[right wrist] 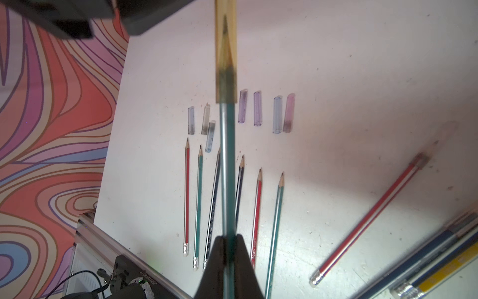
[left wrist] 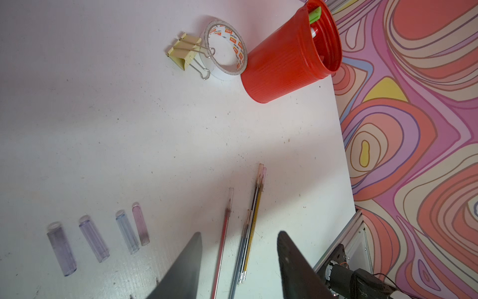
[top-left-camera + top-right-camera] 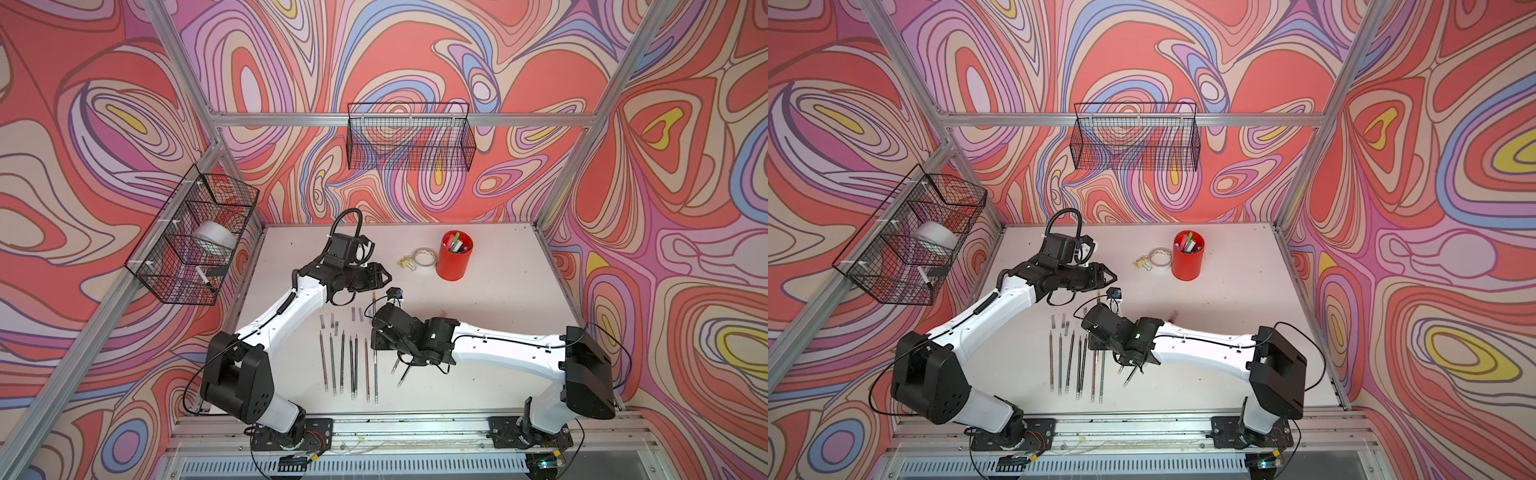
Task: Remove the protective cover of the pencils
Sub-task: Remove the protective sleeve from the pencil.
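Just past halfway, by my count. My right gripper [image 1: 229,242] is clamped on a green pencil [image 1: 227,168] near its eraser end, holding it up off the table [image 1: 362,64]. Its amber cap [image 1: 225,59] sits on the tip, not pulled yet. My left gripper [image 2: 240,235] has jaws partly apart with nothing between them, hovering just beside that capped tip, a bit below centre frame in both top views; no contact that I can make out. Done: seven bare pencils [image 3: 342,361] in a row, lower middle of the frame in both top views, and seven loose caps [image 1: 277,114] lying on the table just past their points. Left: the one in hand, plus a capped red pencil [image 1: 370,214] and a bundle of what looks like three more capped pencils [image 2: 252,220] right of the row, mostly hidden under my right arm from above. Next move, I reckon: left closes on the amber cap and pulls straight along the shaft while right holds firm. Risk: the cap looks slick, so the pinch could slip.
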You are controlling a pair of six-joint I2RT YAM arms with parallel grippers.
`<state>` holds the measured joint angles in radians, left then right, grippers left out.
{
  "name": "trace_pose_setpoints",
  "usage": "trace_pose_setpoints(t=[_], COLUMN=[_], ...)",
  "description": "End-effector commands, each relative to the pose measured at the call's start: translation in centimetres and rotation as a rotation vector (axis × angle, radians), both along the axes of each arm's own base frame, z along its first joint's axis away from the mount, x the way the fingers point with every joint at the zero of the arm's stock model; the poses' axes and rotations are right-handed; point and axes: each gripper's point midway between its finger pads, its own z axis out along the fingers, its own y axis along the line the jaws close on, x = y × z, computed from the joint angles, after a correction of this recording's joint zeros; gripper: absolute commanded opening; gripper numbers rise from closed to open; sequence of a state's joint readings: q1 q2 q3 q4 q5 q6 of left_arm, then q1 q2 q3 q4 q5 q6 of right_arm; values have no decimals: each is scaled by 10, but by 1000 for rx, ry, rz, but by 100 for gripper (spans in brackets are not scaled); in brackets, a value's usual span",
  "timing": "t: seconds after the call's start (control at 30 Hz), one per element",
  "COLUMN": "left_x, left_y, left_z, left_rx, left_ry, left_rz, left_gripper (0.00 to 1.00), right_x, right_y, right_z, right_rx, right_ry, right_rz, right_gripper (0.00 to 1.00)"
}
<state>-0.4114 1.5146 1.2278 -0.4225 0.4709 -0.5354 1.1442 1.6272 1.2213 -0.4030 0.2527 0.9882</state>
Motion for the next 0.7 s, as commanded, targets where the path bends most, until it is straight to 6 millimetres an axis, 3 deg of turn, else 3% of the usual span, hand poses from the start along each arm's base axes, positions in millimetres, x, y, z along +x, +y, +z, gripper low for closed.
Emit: trace_pose_setpoints(t=[0.0,0.23,0.67], left_x=[5,5,4], left_y=[0,-4,-6], left_z=[2,-2,2], left_rx=[0,-16,-30], left_ry=[0,17,6], left_rz=[9,-8,-19], left_gripper=[51,52,53], right_x=[5,12,23], right_y=[-5,-12,4], right_z=[21,36,31], right_rx=[48,58,66], right_ry=[-45,-87,-71], right_rz=[-12,-19,2], right_gripper=[0,0,0])
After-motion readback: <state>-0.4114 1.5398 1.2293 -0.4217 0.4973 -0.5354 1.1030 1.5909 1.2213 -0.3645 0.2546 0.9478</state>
